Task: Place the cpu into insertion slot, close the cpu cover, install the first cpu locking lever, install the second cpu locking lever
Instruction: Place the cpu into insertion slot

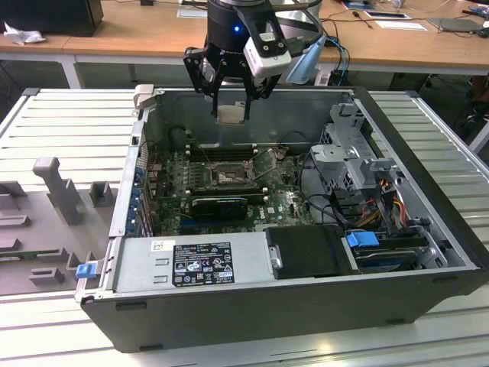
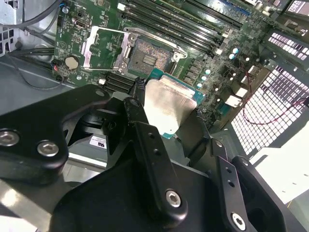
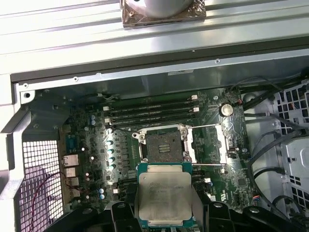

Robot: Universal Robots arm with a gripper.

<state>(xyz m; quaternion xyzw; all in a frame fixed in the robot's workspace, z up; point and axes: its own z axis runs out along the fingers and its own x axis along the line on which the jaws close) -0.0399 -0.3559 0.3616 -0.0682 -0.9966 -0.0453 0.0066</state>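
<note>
Desktop computer case [image 1: 267, 310] lying on its side on a ribbed metal table [image 1: 69, 115], side panel off, insides facing up. Green motherboard [image 1: 286, 200] covers the case floor, with long black memory slots [image 3: 152, 113] along one side of the socket area. Black gripper [image 1: 231, 115] of the robot arm hangs above the case in the exterior view, level with the rim of the far wall, clenched on the cpu [image 3: 164, 195]. Insertion slot [image 3: 164, 144], a dark square socket with a silvery rim, sits bare on the board. Cpu cover [image 2: 126, 49], a thin silvery frame with a square window, lies flipped open just beside the slot.

Smallest is the cpu, a flat square chip with a pale metal top on a green base. It is probably light and rigid yet delicate. The smooth lid could slip, and its underside contacts, like the socket's pins, would likely damage easily, so the side edges look like the safe place to hold. The fingers pinch it there, on two opposite edges, metal top facing the wrist cameras. The chip sits between the fingertips, well above the board. In the first wrist view the slot shows just beyond its edge.
</note>
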